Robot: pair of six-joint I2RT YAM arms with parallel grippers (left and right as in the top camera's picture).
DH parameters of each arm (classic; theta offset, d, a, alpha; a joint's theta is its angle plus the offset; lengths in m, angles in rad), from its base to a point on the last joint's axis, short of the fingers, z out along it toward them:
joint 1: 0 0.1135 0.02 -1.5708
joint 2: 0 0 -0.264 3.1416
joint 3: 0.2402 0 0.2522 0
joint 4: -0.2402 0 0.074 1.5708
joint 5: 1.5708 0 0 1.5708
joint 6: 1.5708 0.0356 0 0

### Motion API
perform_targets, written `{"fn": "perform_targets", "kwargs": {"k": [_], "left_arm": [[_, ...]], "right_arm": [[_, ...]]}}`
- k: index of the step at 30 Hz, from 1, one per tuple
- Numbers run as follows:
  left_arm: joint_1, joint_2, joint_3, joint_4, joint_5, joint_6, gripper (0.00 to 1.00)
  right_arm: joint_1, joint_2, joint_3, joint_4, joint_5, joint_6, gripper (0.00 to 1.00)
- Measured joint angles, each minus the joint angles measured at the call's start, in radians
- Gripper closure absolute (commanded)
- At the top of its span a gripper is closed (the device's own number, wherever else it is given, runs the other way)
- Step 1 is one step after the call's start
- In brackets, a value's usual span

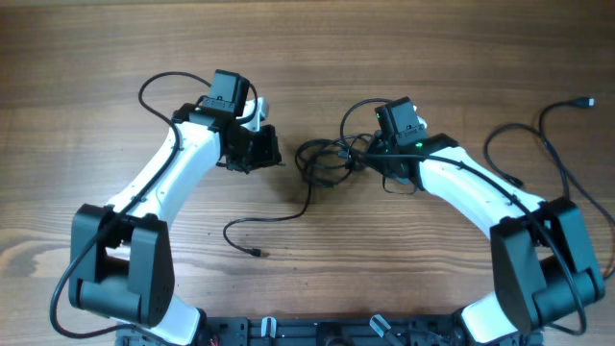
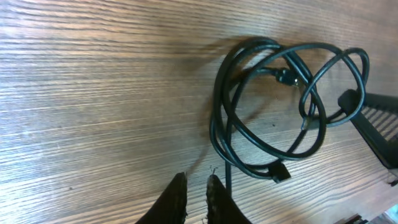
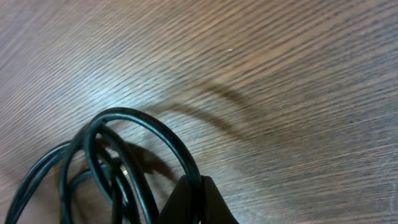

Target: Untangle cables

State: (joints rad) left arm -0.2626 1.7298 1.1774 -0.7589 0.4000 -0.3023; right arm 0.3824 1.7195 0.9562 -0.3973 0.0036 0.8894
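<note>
1. the cables [image 1: 325, 159] are seen as a knot of overlapping loops on the bench [image 1: 96, 58], between the two arms. a loose tail [image 1: 279, 219] runs from the knot towards the robot and ends in a small plug [image 1: 259, 253].
2. the right fingers [image 3: 183, 205] are seen together at the edge of the knot. they are judged to be clamped on one loop, which runs straight into their tips.
3. the left fingers [image 2: 177, 202] are narrowly apart, with bare wood showing in the gap and nothing held. one strand passes just beside them.
4. if the held loop is pulled sideways while the rest lies free, the whole knot could be dragged along as one lump, because nothing pins the other strands.
5. if more than one strand has been caught, the crossings could be tightened instead of loosened.
6. if the left fingers are closed where they are, the strand beside them could be missed, or pushed away.
7. the exact contact in the right grip is cut off at the bottom of the right wrist view, so the number of strands held cannot be counted.
8. which strand lies over which inside the knot cannot be made out from overhead, nor how many cords it contains.
9. a separate cord [image 1: 567, 104] lies well apart at the right. part of its run is hidden by the right arm.
</note>
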Motion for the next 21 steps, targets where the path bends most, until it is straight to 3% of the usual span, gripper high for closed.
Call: {"fn": "perform_targets", "kwargs": {"k": [3,9,10,11,13,14,17,19,21], "left_arm": [[-0.047,0.000,0.000,0.010,0.029,-0.010,0.87],[-0.094,-0.008,0.000,0.073,0.272,0.009,0.80],[-0.094,-0.023,0.000,0.089,0.315,0.012,0.80],[-0.095,-0.041,0.000,0.093,0.344,0.012,0.80],[-0.107,-0.070,0.000,0.082,0.378,0.012,0.80],[-0.113,-0.072,0.000,0.072,0.380,0.012,0.80],[-0.146,-0.072,0.000,0.051,0.369,0.012,0.81],[-0.181,-0.072,0.000,0.051,0.330,0.012,0.89],[-0.224,-0.072,0.000,0.046,0.237,-0.010,0.90]], "right_arm": [[0.000,0.010,0.000,0.001,0.001,0.014,0.96],[-0.019,0.011,0.000,0.001,-0.087,0.019,0.96],[-0.041,0.011,0.000,0.008,-0.167,0.017,0.72],[-0.060,0.011,0.000,0.021,-0.239,0.001,0.73],[-0.101,0.011,0.000,0.063,-0.427,-0.014,0.92],[-0.113,0.011,0.000,0.078,-0.496,-0.018,0.96],[-0.135,0.010,0.002,0.083,-0.679,0.006,0.96],[-0.135,0.010,0.002,0.084,-0.738,0.053,0.96],[-0.135,0.010,0.002,0.109,-0.786,0.127,0.96]]}}
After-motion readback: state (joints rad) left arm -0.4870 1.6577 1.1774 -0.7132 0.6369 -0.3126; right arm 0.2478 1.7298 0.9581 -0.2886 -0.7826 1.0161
